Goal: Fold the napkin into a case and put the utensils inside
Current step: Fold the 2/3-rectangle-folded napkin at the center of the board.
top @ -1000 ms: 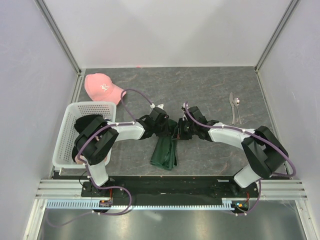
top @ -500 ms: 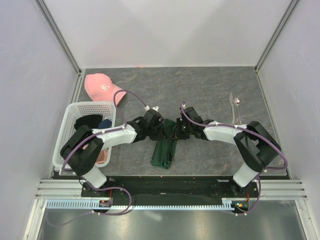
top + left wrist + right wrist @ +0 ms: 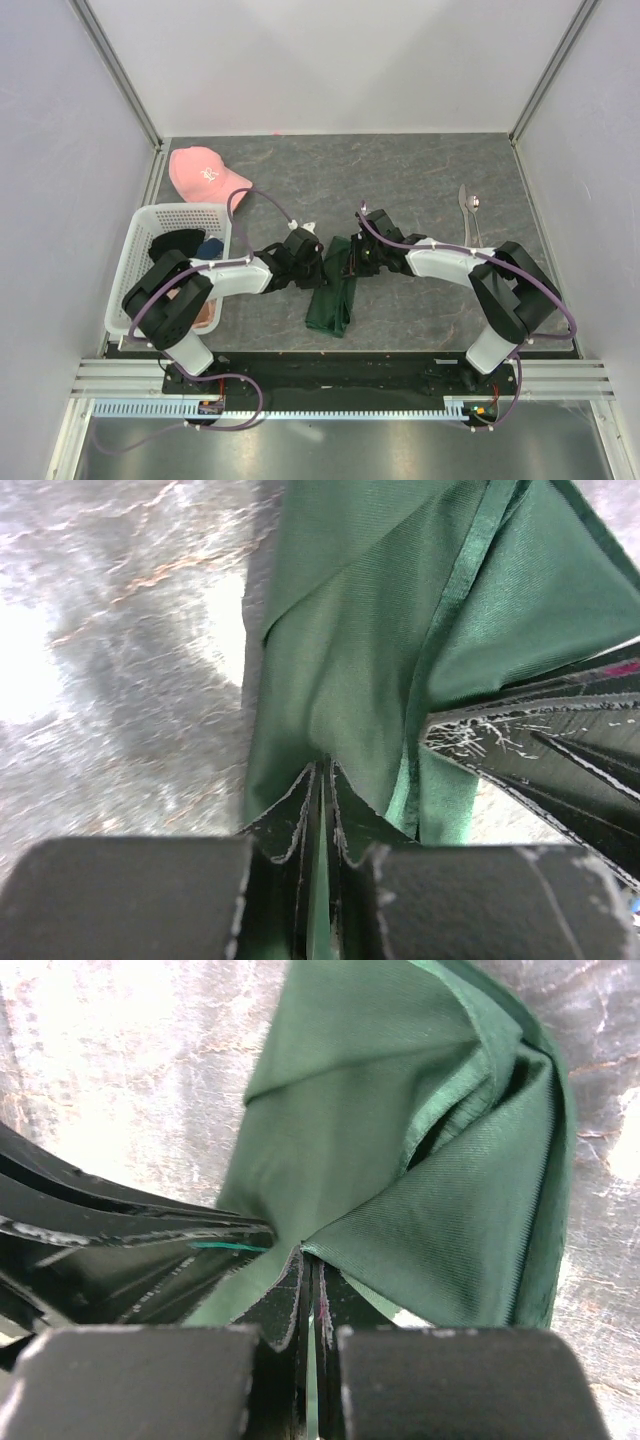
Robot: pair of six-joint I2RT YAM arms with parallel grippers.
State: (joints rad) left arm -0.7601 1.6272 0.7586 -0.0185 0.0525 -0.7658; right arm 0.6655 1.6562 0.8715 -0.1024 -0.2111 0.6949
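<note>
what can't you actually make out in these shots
- Top view: the utensils are too small to tell what lies beside the spoon.
- Top view: the left arm covers part of the basket and its contents.
- Top view: the napkin has its far end hidden under the left end effector and right end effector.
- Wrist views: frame edges cut the napkin off, so its whole fold is not shown.

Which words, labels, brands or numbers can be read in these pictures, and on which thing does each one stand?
No text can be read.
On the pink fabric cap: a small white mark on its front, too small to read.
On the dark green cloth napkin: plain, no writing in any view.
</note>
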